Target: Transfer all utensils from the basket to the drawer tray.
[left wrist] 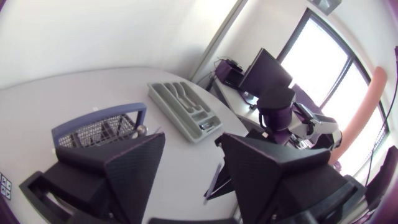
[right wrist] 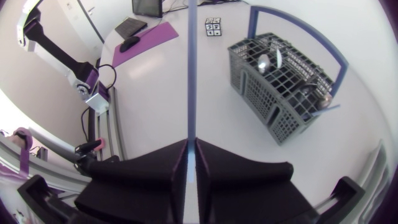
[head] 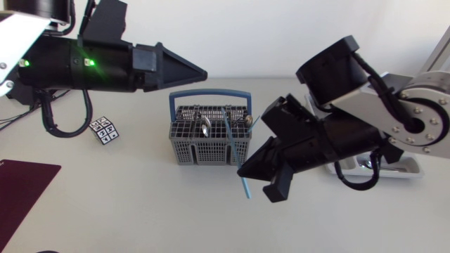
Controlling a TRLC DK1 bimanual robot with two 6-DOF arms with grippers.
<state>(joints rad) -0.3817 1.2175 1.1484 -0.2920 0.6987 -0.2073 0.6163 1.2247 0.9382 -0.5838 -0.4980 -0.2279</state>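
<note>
Table point(left wrist: 56, 99), whole drawer tray point(left wrist: 185, 112): left wrist view

My desk point(head: 140, 211) is a plain white top. Near its middle stands the grey mesh basket point(head: 209, 144), blue hoop handle upright, with utensils standing in its compartments. To the basket's left, well apart from it, sits a small cube point(head: 105, 130) with black-and-white patterned faces. A dark purple mat point(head: 24, 190) lies flat by the desk's left edge. The grey drawer tray point(left wrist: 185, 111) lies flat beyond the basket on my right side, near the desk's edge.
</note>
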